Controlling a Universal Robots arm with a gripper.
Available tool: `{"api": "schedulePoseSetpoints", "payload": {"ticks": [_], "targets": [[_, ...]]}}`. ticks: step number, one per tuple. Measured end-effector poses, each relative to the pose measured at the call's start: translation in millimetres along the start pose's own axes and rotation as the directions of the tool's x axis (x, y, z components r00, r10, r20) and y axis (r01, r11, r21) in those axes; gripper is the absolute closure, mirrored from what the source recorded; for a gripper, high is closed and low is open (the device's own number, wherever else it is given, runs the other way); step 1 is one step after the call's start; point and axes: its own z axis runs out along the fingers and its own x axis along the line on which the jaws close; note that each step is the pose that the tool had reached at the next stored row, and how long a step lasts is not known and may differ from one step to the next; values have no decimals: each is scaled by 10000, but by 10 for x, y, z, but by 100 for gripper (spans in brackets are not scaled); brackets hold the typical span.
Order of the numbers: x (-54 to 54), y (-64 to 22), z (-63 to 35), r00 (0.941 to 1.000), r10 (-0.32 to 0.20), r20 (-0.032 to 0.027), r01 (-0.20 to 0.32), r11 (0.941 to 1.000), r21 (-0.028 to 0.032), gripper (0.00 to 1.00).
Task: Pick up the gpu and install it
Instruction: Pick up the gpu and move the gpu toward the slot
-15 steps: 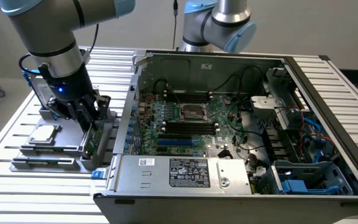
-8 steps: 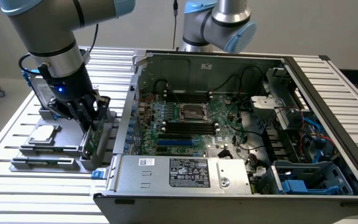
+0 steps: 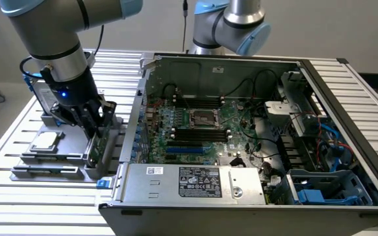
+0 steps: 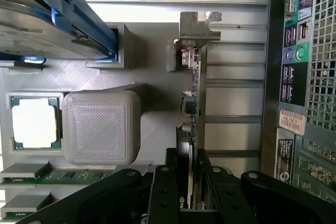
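At nine o'clock in the exterior view, on the slatted desk (image 3: 18, 196) beside the open computer case (image 3: 346, 98): gray fixture (image 3: 51, 160) carrying loose parts. Standing on its long edge in the fixture's slot nearest the case, the gpu (image 3: 92, 151), thin and upright. Long axis roughly along the twelve-to-six line of the exterior view, parallel to the case's side wall. Directly above it, the arm's black gripper (image 3: 100, 130), set on the card's top edge. At nine o'clock from the gpu, a square silver processor chip (image 3: 47, 141) lying flat.

Seen from the wrist: gripper (image 4: 188, 156) closed on the gpu (image 4: 192, 103), one black finger (image 4: 171, 174) pressed to each face with no gap showing. Silver end bracket (image 4: 198, 24) at the end far from the fingers, level with the hard drive (image 4: 42, 30) and its blue rails. Black cooler shroud (image 4: 181, 140) on the side facing the processor chip (image 4: 34, 124); green board edge on the side facing the case (image 4: 294, 129). Between chip and gpu, a square gray block (image 4: 102, 127). Beside the chip, two memory sticks (image 4: 52, 174) lying flat.

Inside the case, at three o'clock from the fixture, motherboard (image 3: 196, 123) exposed, power supply (image 3: 196, 182) toward six o'clock. Not yet installed: gpu outside the case.
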Motion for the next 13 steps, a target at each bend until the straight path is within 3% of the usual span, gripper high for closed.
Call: {"api": "schedulePoseSetpoints", "payload": {"ticks": [7,13], "targets": [[0,0,-13,10000,4,36,-3,10000,-84,74],[-2,0,-71,10000,9,52,-7,9997,-232,74]]}}
